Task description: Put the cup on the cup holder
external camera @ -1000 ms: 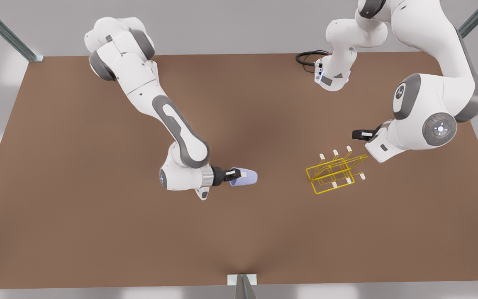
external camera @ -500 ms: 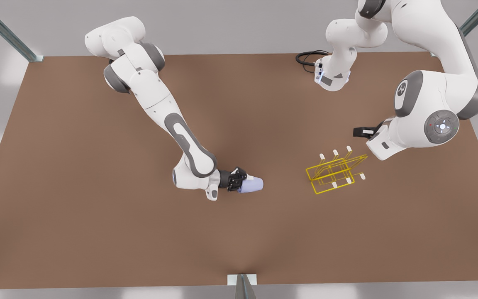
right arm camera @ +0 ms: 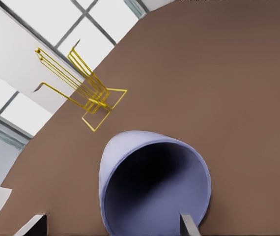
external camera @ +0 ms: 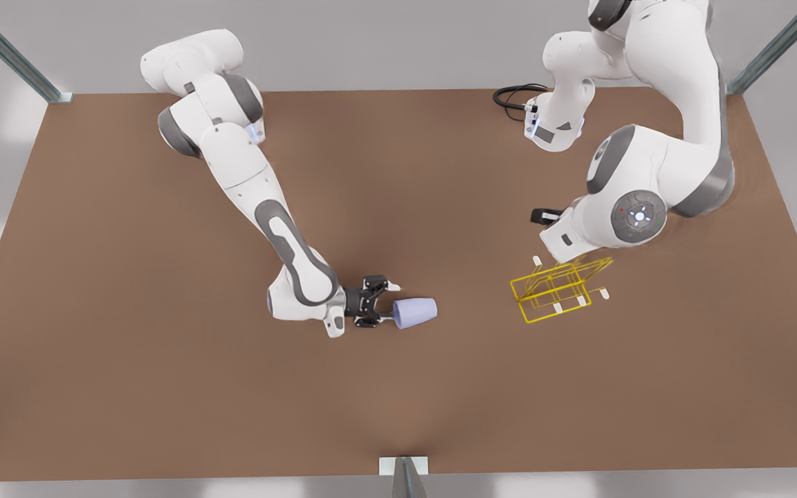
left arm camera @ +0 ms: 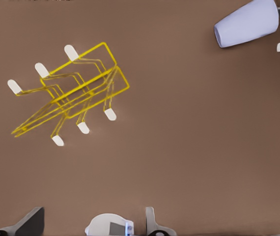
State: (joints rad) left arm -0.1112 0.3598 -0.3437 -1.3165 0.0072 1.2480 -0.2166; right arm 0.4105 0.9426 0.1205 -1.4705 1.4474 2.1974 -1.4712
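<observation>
Front view, left to right, on brown table (external camera: pixel 129 387).

Right gripper (external camera: pixel 386 302) – low over the table toward the front view's left of centre, fingers (external camera: pixel 389 285) spread wide, clamped on nothing. In the right wrist view, one fingertip just at the cup's rim, the other well off to the side; actual touch not clear.

Cup (external camera: pixel 415 312) – pale lavender-blue, lying on its side on the table right in front of that gripper, open mouth turned toward the wrist camera. Well apart from the rack.

Cup holder (external camera: pixel 556 290) – thin yellow wire rack, white-capped prongs slanting out in two rows, on the table toward the front view's right. Nothing on the prongs.

Left gripper (left arm camera: pixel 93 216) – up above the rack, fingers parted, nothing between them. Seen from the front, wrist and forearm covering the rack's far edge.

Round grey joint cap (external camera: pixel 639 216) on that arm with small lights; marks too small to read. Black cable coil (external camera: pixel 512 97) at the far table edge.
</observation>
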